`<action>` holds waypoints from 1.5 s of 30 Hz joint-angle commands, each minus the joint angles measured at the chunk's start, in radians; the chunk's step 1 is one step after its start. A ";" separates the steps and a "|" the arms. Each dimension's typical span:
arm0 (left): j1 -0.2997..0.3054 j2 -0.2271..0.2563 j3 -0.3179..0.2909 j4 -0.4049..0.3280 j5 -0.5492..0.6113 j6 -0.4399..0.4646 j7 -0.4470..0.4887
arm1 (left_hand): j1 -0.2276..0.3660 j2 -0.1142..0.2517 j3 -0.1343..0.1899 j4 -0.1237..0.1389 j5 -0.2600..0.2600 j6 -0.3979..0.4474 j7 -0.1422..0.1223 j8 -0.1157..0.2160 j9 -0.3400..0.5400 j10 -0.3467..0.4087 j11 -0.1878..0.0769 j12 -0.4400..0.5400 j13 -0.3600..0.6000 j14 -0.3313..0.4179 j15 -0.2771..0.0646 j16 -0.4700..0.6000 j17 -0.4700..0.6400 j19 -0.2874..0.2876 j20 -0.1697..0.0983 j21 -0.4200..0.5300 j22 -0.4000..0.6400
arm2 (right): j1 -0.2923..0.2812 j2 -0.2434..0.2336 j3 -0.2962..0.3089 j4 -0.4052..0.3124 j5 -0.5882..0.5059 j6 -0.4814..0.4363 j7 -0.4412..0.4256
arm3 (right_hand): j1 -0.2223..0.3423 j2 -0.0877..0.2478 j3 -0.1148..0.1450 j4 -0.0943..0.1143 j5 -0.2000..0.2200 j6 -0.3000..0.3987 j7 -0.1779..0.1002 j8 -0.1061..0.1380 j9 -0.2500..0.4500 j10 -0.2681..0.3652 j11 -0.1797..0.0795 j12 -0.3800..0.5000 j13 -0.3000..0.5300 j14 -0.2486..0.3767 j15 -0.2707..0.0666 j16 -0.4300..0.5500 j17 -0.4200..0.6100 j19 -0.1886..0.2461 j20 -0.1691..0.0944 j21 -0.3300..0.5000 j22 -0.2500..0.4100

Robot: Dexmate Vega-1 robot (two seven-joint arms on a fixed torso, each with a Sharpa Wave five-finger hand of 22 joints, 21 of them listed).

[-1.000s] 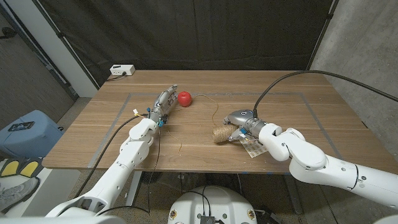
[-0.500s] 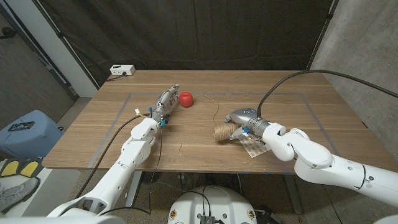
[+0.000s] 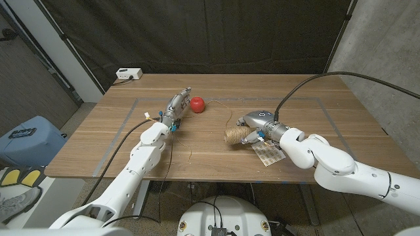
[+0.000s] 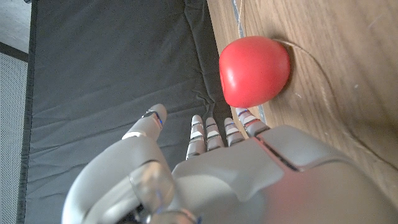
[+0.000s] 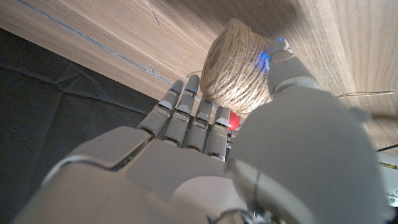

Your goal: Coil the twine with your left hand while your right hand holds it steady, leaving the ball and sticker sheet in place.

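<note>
Near the desk's middle, slightly toward the right edge, the tan ball-shaped spool of jute twine (image 3: 233,137) is gripped by the right hand (image 3: 257,126) and being lifted off the desk. In the right wrist view the thumb lies over the spool and the fingers (image 5: 186,121) run alongside it, so I read that as a steadying grip.

One loose strand (image 3: 225,115) trails from the spool toward the far edge and curves over to the round red ball (image 3: 195,103), which sits left of centre near the far side.

Left hand (image 3: 177,105) is just beside the red ball, fingers extended and apart, holding nothing. Can't tell whether it touches the strand.

White printed sticker sheet (image 3: 269,155) lies under the right wrist near the front edge, partly covered.

Progress, as a judgement: hold is set, coiling not started. The strand is slack on the wooden desk (image 3: 98,141). Left hand has yet to pick it up and wind it on. Ball has shifted slightly right; sheet looks undisturbed.
</note>
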 commanded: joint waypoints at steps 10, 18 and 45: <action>-0.024 -0.006 0.017 -0.005 0.012 0.005 0.021 | 0.017 -0.007 -0.003 -0.003 0.005 0.016 -0.007 0.006 0.003 0.009 -0.004 0.006 0.004 0.006 0.001 0.003 0.001 0.005 -0.003 -0.003 0.003 | -0.002 -0.024 0.048 -0.005 0.061 0.025 -0.034 | 0.013 0.027 0.000 0.009 0.004 0.069 -0.054 0.009 0.001 0.110 -0.091 0.008 0.005 0.014 -0.140 0.005 0.009 0.012 0.003 -0.003 0.003; -0.029 -0.003 0.026 -0.026 0.029 0.009 0.043 | 0.027 -0.017 -0.001 -0.019 0.006 0.025 -0.011 0.009 0.002 0.024 -0.008 0.011 0.003 0.012 -0.001 0.003 0.000 0.009 -0.002 -0.002 0.002 | 0.003 -0.028 0.063 0.005 0.089 0.042 -0.046 | 0.012 0.028 -0.002 0.010 0.003 0.070 -0.050 0.008 0.000 0.110 -0.088 0.006 0.003 0.017 -0.141 0.007 0.013 0.012 0.003 -0.004 0.003; -0.100 0.011 0.081 -0.038 0.068 0.014 0.045 | 0.207 -0.086 0.060 -0.080 0.043 0.171 -0.037 0.036 0.003 0.184 -0.050 0.060 0.029 0.146 -0.012 0.015 0.001 0.065 0.019 -0.001 -0.002 | -0.003 -0.068 0.141 -0.015 0.204 0.078 -0.082 | 0.013 0.033 -0.010 0.011 0.000 0.087 -0.043 0.009 0.000 0.128 -0.081 0.012 0.002 0.030 -0.139 0.009 0.022 0.011 0.003 -0.006 0.003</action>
